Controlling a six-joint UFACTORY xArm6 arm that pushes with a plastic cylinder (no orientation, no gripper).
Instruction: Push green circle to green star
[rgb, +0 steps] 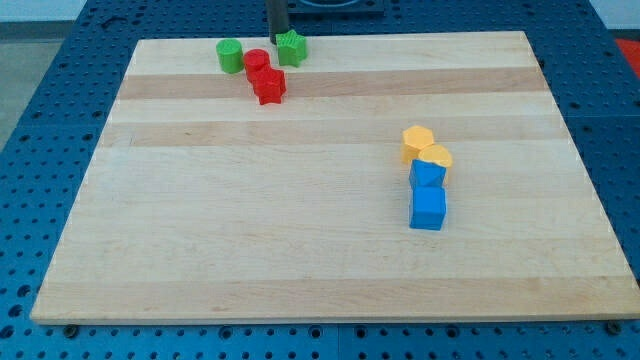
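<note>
Eight small blocks sit on the pale wooden board (300, 260), in two groups well apart. Starting from the view's left, the green circle (230, 55) stands near the board's top edge, left of the middle. It is a short, squat cylinder of bright green with a flat round top, upright. Just to its right lies a red circle (257, 61), near the green one, though I cannot tell whether they touch. Below and slightly right of that, touching it, is a red star (268, 86). Farther right, at the top edge, sits the green star (291, 48), the same bright green as the circle, its lobed outline showing only roughly. The red circle lies between the two green blocks, a little nearer the view's bottom than either.

My tip (275, 39) comes down at the top edge, just left of the green star and seemingly against it, with the dark rod rising out of the view's top. It carries no claw, so nothing is held. The tip is above and right of the red circle and apart from the green circle.

Toward the right edge, about mid-height, two yellow blocks (418, 141) (436, 156) touch each other, shapes unclear. Directly below them a blue triangle and then a blue cube are lined up toward the view's bottom.
</note>
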